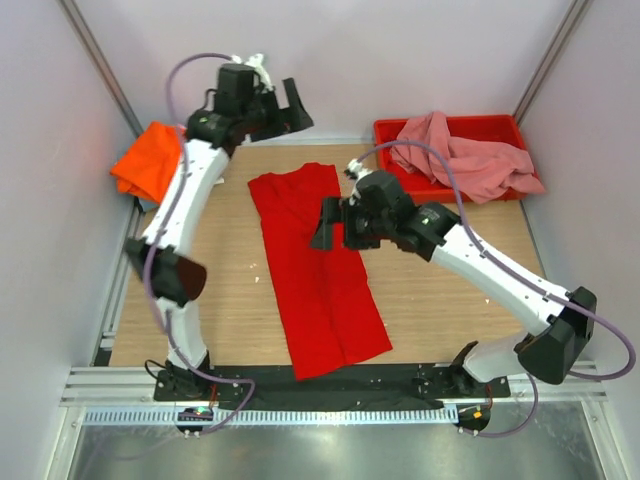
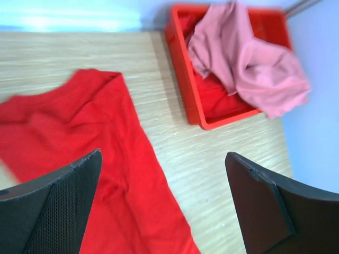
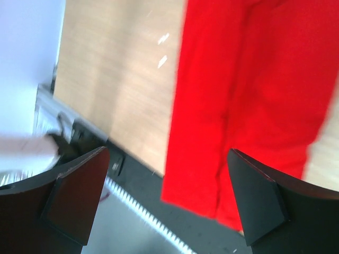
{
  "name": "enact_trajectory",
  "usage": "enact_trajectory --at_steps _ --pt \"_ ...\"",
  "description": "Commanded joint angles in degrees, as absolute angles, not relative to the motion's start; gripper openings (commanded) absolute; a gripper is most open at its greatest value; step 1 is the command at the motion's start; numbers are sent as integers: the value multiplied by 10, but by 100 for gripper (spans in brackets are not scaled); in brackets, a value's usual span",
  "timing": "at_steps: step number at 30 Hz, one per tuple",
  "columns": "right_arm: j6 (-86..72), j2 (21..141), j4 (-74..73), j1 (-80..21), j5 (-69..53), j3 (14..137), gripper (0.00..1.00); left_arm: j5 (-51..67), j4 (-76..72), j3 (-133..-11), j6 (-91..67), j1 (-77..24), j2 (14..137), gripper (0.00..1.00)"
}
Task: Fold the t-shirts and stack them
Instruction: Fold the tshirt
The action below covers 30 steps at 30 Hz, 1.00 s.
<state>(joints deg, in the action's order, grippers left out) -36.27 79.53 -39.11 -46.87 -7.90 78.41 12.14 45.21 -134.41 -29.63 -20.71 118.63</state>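
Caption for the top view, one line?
Red shirt in a long strip on the table, pink shirt in the tray, orange shirt at far left.

Bright red tee (image 1: 318, 270), dusty pink tee (image 1: 470, 155), orange tee (image 1: 148, 160), red tray (image 1: 388, 140), tan wood-grain tbl (image 1: 225, 290)

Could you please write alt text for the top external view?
A red shirt lies as a long strip on a wooden table, the open right gripper at its right edge and the open left gripper beyond its far end. An orange shirt sits far left; a pink shirt lies in a red tray far right.
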Motion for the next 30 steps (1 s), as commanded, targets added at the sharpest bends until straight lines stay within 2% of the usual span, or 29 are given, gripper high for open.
enact_trajectory --at_steps 1,2,4,5,8,12,16,20,21,26,30 --pt "-313 795 -374 -395 -36 802 100 50 529 -1183 -271 -191 1066 99" --pt "-304 839 -384 -345 -37 839 99 43 529 -1121 -276 -192 1008 97" --pt "-273 908 -420 -316 -41 901 94 37 514 -1017 -292 -196 936 95" --pt "-258 975 -431 -310 -38 969 92 19 504 -914 -296 -200 863 95" --pt "-214 1065 -444 -311 -63 1087 91 -39 506 -755 -322 -232 756 95" --pt "-191 1235 -455 -312 -96 1203 89 -98 527 -605 -380 -268 563 94" --pt "-203 1334 -412 -312 -176 1274 85 -85 562 -547 -408 -272 463 94" --pt "-212 1391 -350 -312 -251 1284 85 -91 616 -558 -403 -293 430 94" --pt "-213 1401 -343 -312 -257 1288 85 -97 618 -558 -401 -302 425 100" --pt "-218 1480 -343 -301 -237 1329 85 -116 632 -560 -409 -311 431 100" --pt "-257 1516 -349 -266 -143 1340 85 -138 629 -562 -415 -317 433 100"
